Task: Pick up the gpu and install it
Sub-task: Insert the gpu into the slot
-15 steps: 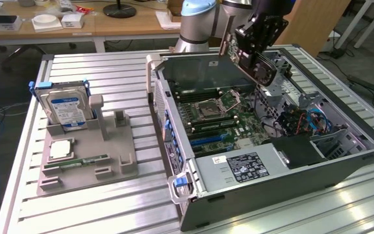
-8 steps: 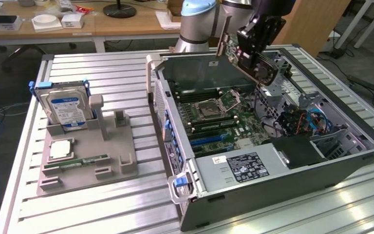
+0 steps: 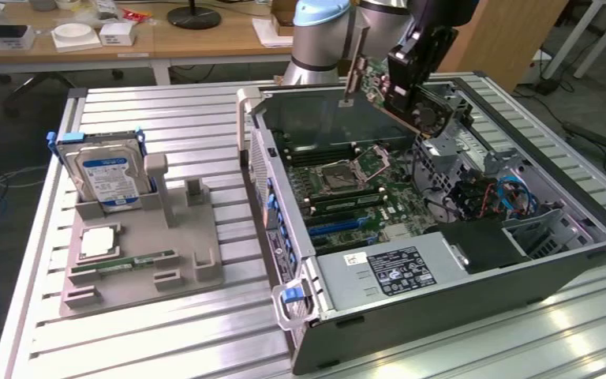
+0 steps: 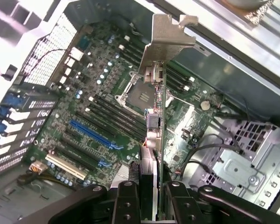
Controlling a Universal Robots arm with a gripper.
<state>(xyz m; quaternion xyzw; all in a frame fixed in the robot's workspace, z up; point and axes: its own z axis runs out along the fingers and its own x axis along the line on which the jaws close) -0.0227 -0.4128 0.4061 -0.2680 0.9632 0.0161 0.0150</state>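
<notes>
Holder: At the exterior view's left, the grey holder (image 3: 182, 237) carried the blue-labelled hard drive (image 3: 108, 175) upright at its far end. The green memory stick (image 3: 135, 260) lay flat near its front. You had no business with either.
Case: Right of the holder, the open case (image 3: 472, 292) lay on its side with the motherboard (image 3: 356, 189) facing up.
Gpu: The gpu (image 3: 421, 106) hung tilted in the air over the far part of the case, clear of the board. Its silvery bracket was toward the exterior view's left. The wrist view showed it edge-on as a slim strip.
Gripper: The gripper (image 4: 151, 199) had its fingers (image 4: 127, 200) drawn partly together and clamped on either face of the card.
Step in hand: By my reading, you were carrying the card over the board. To do that well, you needed to keep it upright and its long edge parallel to the blue slot (image 4: 95, 135). You also needed the bracket toward the case's slotted wall and the card clear of the cables by the drive cage.
Hidden: The card's contact edge could not be seen, and I could not tell which slot it stood over. The arm was cut off at the exterior view's far edge.
</notes>
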